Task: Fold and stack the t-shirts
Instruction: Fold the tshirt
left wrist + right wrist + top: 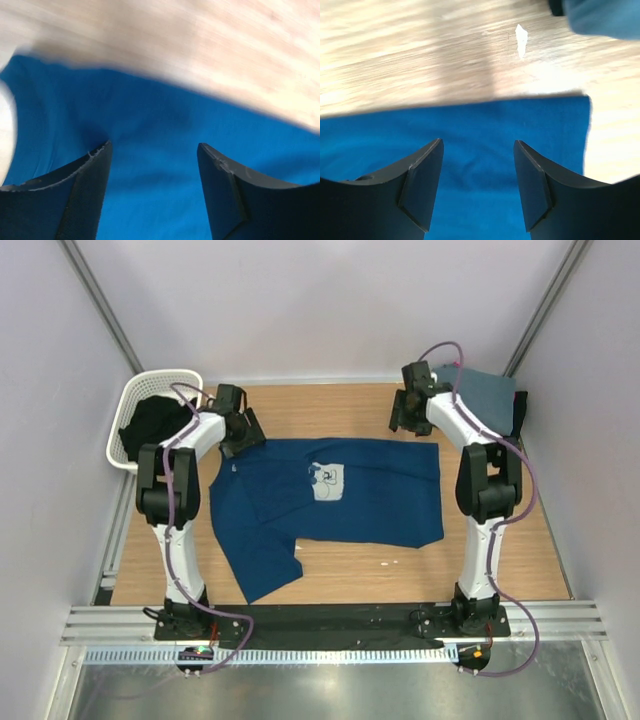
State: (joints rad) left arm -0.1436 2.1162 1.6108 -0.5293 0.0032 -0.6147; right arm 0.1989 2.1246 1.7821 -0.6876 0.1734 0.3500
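Observation:
A navy blue t-shirt point(370, 495) with a pale square chest print point(327, 480) lies spread across the wooden table, one sleeve side trailing toward the front left. My left gripper point(248, 440) hovers over its far left corner. In the left wrist view the left gripper point(152, 146) is open, with only blue cloth point(150, 120) below the fingers. My right gripper point(405, 423) is over the shirt's far right edge. It is also open point(477, 141), just above the cloth point(470, 125) near its corner. A folded grey t-shirt point(485, 392) sits at the back right.
A white basket point(135, 405) at the back left holds a black garment point(155, 420). The grey t-shirt point(605, 17) shows at the top right of the right wrist view. A small white scrap point(388, 563) lies on the table in front of the shirt.

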